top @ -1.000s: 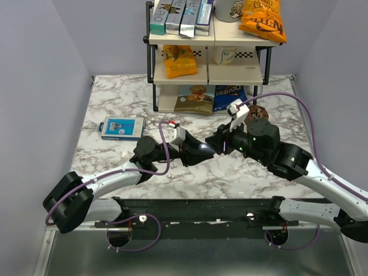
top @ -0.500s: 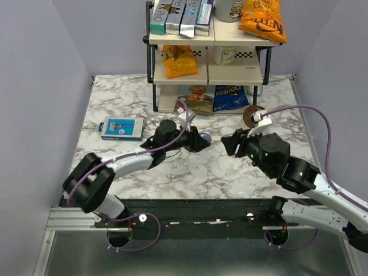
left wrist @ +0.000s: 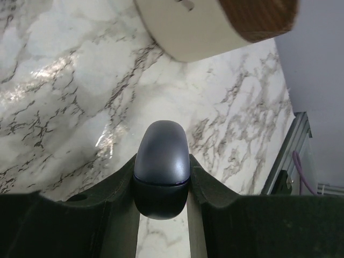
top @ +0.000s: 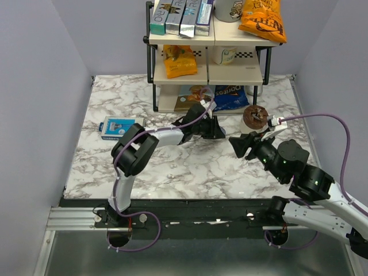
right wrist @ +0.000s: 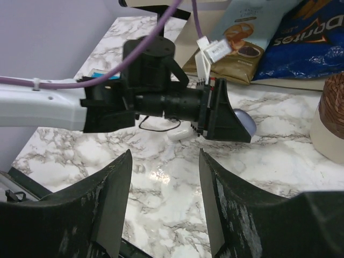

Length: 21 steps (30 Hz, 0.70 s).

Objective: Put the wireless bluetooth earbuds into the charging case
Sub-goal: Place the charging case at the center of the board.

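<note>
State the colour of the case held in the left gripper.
Lavender-blue case, clearest in the left wrist view.

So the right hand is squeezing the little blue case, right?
No, the left hand is squeezing the charging case; the left wrist view shows it between that hand's fingers. The right hand is open and holds nothing.

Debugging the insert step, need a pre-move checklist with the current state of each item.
1. Left pincer shut on charging case: ok.
2. Case lid open for insertion: not ok, it looks closed.
3. Right pincer open and empty: ok.
4. Earbuds located: cannot tell, none visible in any view.
5. Cup apart from the case: ok, near but with a gap.
</note>
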### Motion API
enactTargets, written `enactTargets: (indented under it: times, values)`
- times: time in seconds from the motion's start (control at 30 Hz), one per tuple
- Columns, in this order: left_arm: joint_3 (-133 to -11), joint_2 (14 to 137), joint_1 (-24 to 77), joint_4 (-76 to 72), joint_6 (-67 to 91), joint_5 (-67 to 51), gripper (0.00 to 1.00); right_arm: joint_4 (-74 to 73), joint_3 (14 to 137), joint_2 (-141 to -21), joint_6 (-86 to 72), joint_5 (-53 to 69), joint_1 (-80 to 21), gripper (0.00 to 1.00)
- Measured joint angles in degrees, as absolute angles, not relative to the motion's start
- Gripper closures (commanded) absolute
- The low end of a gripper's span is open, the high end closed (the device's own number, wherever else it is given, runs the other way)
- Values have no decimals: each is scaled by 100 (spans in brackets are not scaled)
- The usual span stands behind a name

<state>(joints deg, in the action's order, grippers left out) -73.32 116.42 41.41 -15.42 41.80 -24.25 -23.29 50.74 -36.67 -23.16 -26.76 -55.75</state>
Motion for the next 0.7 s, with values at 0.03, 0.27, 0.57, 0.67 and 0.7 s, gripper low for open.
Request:
enactTargets:
  times: [0.03,0.27,0.57,0.67,0.7]
  values:
    - [-7387,11754,4132,-1479,4209,-2425,100,-2331,5076,-3651,-2298,-2676,-5575,38]
    - [-7728,12335,4104,-1000,4333,-2440,93,-2373,5142,-3583,-2235,-2681,-5575,38]
    - [-7863,12348,4095,-698,4265,-2381,54,-2377,5142,-3592,-2200,-2687,-5575,38]
    - [-7850,12348,4093,-705,4257,-2366,49,-2379,5142,-3581,-2198,-2703,-5575,38]
    - [-7841,12346,4091,-722,4263,-2368,47,-2381,5142,-3579,-2198,-2722,-5575,38]
